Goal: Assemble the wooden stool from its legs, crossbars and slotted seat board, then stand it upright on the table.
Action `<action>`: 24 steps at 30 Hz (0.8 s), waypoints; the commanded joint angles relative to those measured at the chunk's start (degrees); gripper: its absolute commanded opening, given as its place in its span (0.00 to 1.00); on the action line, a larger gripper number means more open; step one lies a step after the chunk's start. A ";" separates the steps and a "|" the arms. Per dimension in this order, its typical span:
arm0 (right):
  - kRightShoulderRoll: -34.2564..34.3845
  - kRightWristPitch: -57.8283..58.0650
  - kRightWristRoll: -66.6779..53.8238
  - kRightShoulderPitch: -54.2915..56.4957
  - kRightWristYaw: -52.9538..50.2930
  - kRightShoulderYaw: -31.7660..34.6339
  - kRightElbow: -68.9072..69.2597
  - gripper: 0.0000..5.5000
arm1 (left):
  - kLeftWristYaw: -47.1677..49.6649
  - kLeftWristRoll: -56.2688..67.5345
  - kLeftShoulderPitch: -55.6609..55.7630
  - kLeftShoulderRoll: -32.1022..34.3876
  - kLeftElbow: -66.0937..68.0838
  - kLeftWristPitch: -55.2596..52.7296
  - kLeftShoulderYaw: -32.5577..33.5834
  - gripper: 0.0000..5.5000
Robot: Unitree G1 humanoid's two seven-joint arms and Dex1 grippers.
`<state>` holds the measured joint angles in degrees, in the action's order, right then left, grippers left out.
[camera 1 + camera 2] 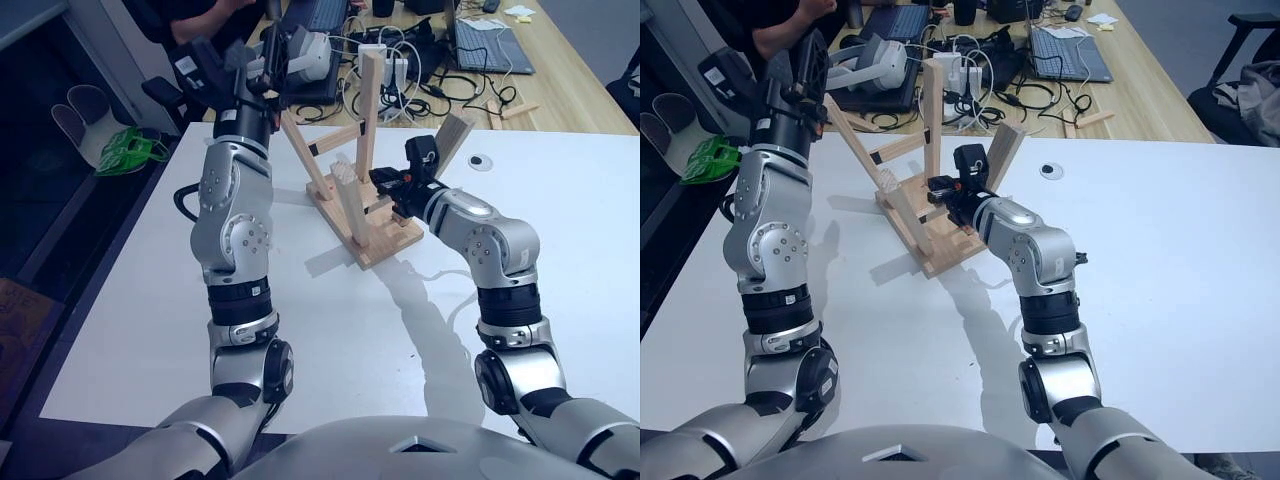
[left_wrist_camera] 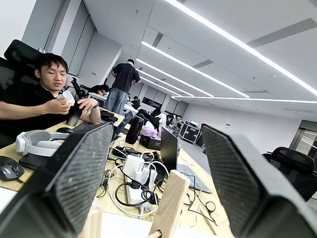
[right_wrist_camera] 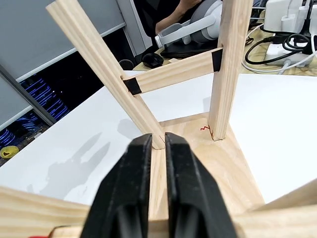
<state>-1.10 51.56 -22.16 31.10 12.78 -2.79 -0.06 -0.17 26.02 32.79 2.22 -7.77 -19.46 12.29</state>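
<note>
The wooden stool stands upside down on the white table, its slotted seat board flat on the top and its legs pointing up. A crossbar joins the slanted left leg to an upright leg. My left gripper is raised behind the slanted leg's top, open, with a leg end low between its fingers. My right gripper is shut with nothing visible between its fingers. It hovers well above the seat board, pointing at the foot of the slanted leg.
A wooden desk behind the table carries cables, a power strip, a VR headset and a laptop. A round cable port sits in the table at the back right. Bare table top lies in front and to the right.
</note>
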 commanded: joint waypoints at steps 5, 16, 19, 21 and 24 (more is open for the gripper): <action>-1.86 -31.01 13.62 -5.64 -1.32 -5.92 6.75 0.00 | -1.54 -0.21 -0.09 0.85 -1.24 -0.33 -0.94 0.60; 0.60 -36.16 21.08 5.28 10.04 -22.32 9.04 0.00 | 4.68 2.57 30.70 20.10 21.30 12.12 19.88 0.60; 1.70 -32.99 20.37 8.60 14.79 -25.04 5.91 0.00 | 4.87 2.45 29.61 20.52 22.87 12.96 19.89 0.60; 2.73 -30.32 19.98 9.75 16.93 -26.55 4.57 0.00 | 5.13 2.52 28.35 19.30 22.34 12.85 19.01 0.60; 5.65 -25.22 19.31 8.59 17.04 -27.58 1.28 0.00 | 5.61 2.86 27.04 17.44 21.64 12.15 17.97 0.60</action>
<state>2.57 23.31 -2.01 39.81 29.78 -29.94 3.55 4.58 28.65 60.95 21.03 14.44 -6.55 31.24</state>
